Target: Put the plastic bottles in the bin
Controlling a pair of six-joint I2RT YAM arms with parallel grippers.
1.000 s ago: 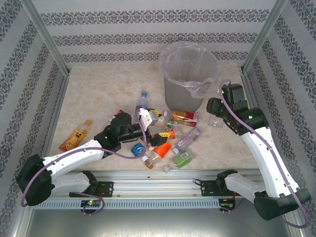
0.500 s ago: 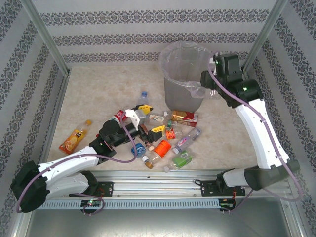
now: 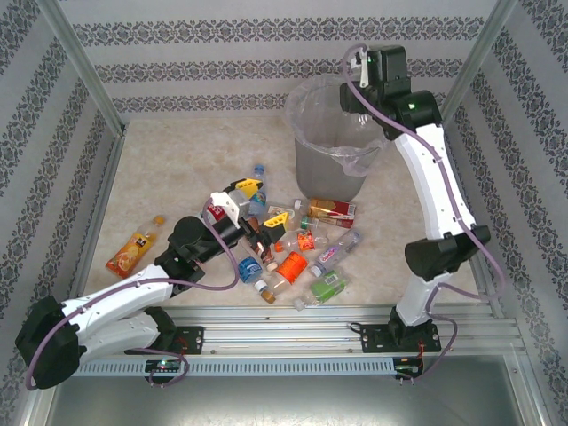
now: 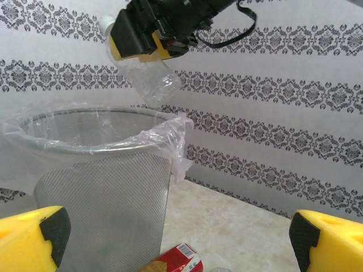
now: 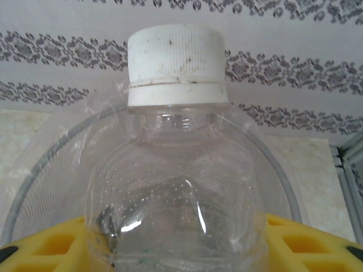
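A beige marble-look tabletop (image 3: 177, 160) runs from the near rail back to walls papered white with dark ornamental stripes (image 3: 266, 53). Aluminium posts stand at the corners.

Near the front, the left gripper (image 3: 266, 202) is raised above the left edge of a heap of small plastic bottles (image 3: 297, 262). Its yellow-padded jaws are spread fully wide and hold nothing.

Farther back, the right gripper (image 3: 359, 75) is raised above the far rim of the tall grey mesh bin (image 3: 328, 169), which is lined with a clear bag. It pinches the body of a clear plastic bottle with a white ribbed cap (image 5: 176, 187). The bottle hangs tilted above the rim, clear of the bag.

An orange-labelled bottle (image 3: 133, 248) lies well apart at the left. A red-labelled pack (image 3: 333, 210) lies between the heap and the bin's foot, just before the bin.
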